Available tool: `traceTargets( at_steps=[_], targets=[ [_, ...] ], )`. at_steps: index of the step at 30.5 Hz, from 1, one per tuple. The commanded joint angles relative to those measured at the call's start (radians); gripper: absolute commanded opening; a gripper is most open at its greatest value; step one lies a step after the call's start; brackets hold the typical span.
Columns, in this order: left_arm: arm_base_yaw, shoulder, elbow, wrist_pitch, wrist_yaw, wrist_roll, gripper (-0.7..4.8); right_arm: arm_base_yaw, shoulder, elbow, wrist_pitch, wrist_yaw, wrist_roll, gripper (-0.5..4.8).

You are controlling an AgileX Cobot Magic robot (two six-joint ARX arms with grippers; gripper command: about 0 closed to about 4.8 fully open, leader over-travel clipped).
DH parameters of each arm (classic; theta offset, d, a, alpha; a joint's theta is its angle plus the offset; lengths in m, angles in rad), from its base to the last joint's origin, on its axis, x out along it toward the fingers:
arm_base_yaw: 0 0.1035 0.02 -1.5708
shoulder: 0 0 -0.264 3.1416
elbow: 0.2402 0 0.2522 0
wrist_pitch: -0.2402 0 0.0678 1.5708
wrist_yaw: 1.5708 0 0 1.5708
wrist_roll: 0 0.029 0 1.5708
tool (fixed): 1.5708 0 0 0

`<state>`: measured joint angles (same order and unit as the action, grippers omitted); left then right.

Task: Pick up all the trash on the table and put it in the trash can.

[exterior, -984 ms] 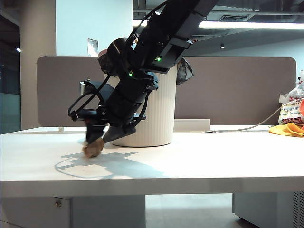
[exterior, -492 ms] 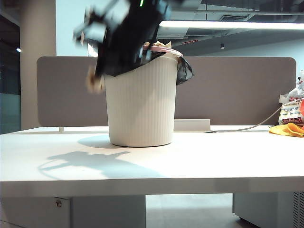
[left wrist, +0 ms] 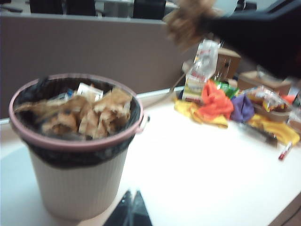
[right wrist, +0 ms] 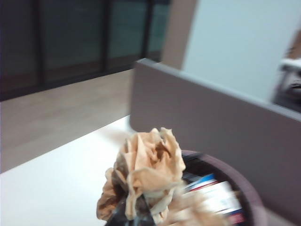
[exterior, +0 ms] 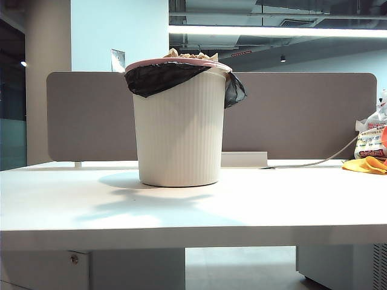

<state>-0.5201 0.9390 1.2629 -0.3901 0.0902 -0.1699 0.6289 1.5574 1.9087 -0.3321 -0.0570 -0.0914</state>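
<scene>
The trash can, cream ribbed with a pink rim and black liner, stands on the table. Crumpled brown paper fills it near to the rim. Neither arm shows in the exterior view. In the right wrist view my right gripper is shut on a tan-brown ball of trash, held above the table beside the can's rim. The left wrist view shows that same ball high up and to one side of the can, at the end of the dark right arm. My left gripper is shut and empty, high beside the can.
A grey-brown partition runs behind the can. At the table's right end lie a yellow-orange cloth, a printed white bag, more coloured cloths and a red marker. A cable trails along the back.
The right gripper closed on the paper ball on the table left of the can and lifted it up beside the can. The arm has since risen out of the exterior view.
</scene>
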Motion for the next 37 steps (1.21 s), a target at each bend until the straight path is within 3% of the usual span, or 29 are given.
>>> traceTargets(
  at_steps=[1,6,12,17,23,29,31,34,37],
  targets=[
    [0.0,0.079,0.071,0.011,0.008,-0.003,-0.05,-0.052,0.047,0.097,-0.024,-0.013,0.001,-0.06],
    [0.0,0.206,0.208,0.023,0.008,0.003,-0.05,-0.142,0.149,0.212,-0.024,-0.055,0.026,-0.05],
    [0.0,0.306,0.324,0.017,-0.008,0.04,-0.05,-0.159,0.32,0.268,0.029,-0.084,0.039,-0.05],
    [0.0,0.322,0.331,-0.015,-0.024,0.041,-0.05,-0.159,0.446,0.284,0.053,-0.142,0.04,-0.05],
    [0.0,0.322,0.331,-0.14,-0.026,0.069,-0.05,-0.159,0.515,0.283,0.079,-0.145,0.069,-0.05],
    [0.0,0.322,0.331,-0.147,-0.026,0.069,-0.05,-0.159,0.515,0.284,0.103,-0.144,0.069,0.01],
    [0.0,0.322,0.331,-0.148,-0.025,0.068,-0.05,-0.159,0.515,0.287,0.103,-0.144,0.068,0.62],
    [0.0,0.321,0.331,-0.15,-0.023,0.065,-0.05,-0.159,0.515,0.287,0.1,-0.144,0.064,2.89],
    [0.0,0.319,0.331,-0.154,-0.022,0.065,-0.05,-0.159,0.515,0.287,0.097,-0.144,0.064,4.79]
  ],
)
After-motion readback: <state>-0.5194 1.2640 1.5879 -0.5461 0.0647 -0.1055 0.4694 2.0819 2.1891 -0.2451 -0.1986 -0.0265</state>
